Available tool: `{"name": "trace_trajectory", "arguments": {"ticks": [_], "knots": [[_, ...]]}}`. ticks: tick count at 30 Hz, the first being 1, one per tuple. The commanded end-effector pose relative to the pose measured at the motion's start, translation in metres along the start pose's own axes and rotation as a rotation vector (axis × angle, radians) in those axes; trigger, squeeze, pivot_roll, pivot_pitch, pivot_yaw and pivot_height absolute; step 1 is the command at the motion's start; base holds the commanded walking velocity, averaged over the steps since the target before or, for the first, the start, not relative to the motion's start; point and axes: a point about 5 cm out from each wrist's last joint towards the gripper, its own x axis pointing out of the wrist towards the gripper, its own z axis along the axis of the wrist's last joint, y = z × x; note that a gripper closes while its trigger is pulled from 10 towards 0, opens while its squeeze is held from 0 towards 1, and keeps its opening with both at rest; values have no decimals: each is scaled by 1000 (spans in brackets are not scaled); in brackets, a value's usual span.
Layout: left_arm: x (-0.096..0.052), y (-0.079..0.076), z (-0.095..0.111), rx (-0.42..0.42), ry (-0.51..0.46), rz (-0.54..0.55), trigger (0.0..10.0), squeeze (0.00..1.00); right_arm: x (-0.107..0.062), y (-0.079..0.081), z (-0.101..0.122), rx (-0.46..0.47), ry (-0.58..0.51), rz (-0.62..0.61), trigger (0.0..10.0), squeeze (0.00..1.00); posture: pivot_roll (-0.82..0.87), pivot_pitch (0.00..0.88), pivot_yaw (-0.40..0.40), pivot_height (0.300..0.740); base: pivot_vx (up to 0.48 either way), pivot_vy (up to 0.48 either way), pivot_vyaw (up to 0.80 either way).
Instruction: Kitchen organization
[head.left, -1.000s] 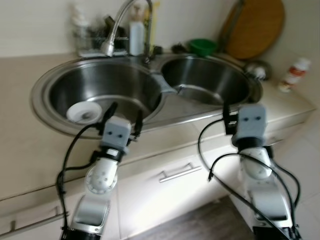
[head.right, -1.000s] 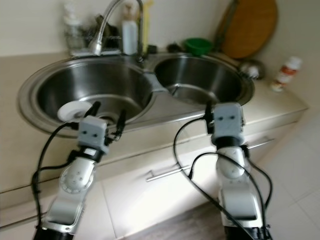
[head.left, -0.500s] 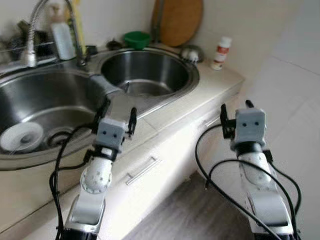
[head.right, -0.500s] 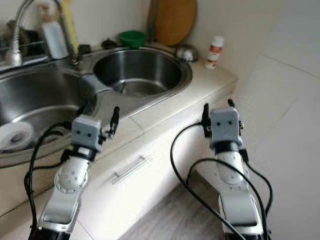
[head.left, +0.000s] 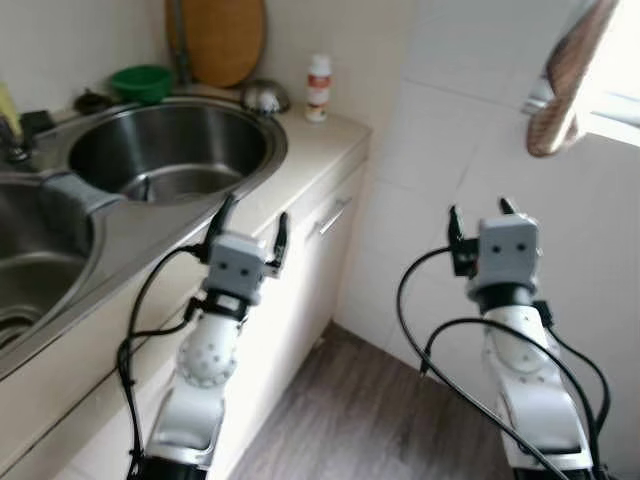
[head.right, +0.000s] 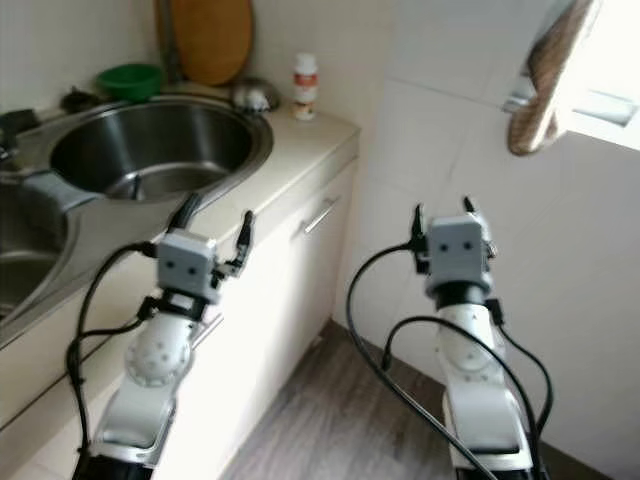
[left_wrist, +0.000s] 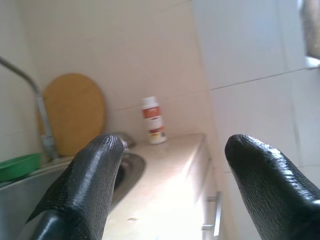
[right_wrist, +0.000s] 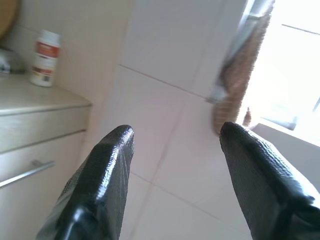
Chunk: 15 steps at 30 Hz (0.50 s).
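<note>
While angled toward the right end of the kitchen, facing a white tiled wall on the right and a beige countertop on the left. Sunk into that countertop, a round steel sink basin, with the rim of a second basin at the near left. Below the counter edge, a cabinet front with a metal handle; dark wood-look floor beneath. Leaning against the far wall, a round wooden cutting board; near it a green bowl, a small steel bowl and a white bottle with a red label at the far right corner of the counter. Hanging at upper right, a brown cloth by a bright window. Raised over the near counter edge, left gripper, fingers spread and empty. Raised before the tiled wall, right gripper, fingers parted, grasping nothing.
</note>
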Motion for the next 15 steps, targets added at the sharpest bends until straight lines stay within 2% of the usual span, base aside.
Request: {"name": "trace_trajectory", "arguments": {"ticks": [1, 15], "knots": [[0, 1, 0, 10, -1, 0, 10000, 0, 1, 1, 2, -2, -13, 0, 10000, 0, 88, 0, -74, 740, 0, 0, -800], [0, 1, -2, 14, 15, -7, 10000, 0, 3, -1, 0, -4, -1, -17, 10000, 0, 84, 0, -72, 740, 0, 0, -799]]}}
